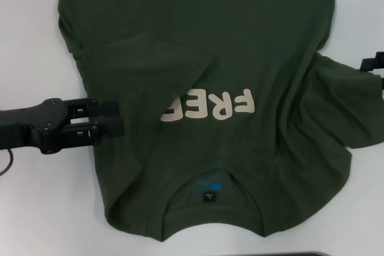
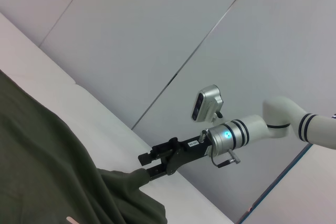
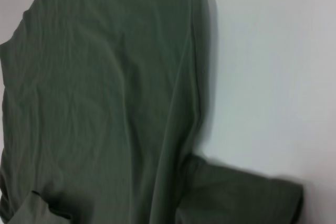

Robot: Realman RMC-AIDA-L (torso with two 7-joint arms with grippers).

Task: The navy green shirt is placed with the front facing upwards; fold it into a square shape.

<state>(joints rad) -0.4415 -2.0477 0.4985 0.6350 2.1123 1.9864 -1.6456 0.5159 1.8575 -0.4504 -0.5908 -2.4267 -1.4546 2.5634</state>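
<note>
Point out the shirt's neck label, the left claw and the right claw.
neck label (image 1: 209, 196), head view, its middle.
left claw (image 1: 114, 117), head view, between its fingertips.
right claw (image 2: 145, 164), left wrist view, between its fingertips at the sleeve.

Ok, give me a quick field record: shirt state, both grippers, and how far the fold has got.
shirt: navy green shirt front up on the white table, collar nearest the robot
left sleeve: folded in over the chest, covering part of the lettering
right sleeve: spread out flat
left gripper: open, at the shirt's left edge
right gripper: at the right sleeve tip
fold: one sleeve in only
</note>
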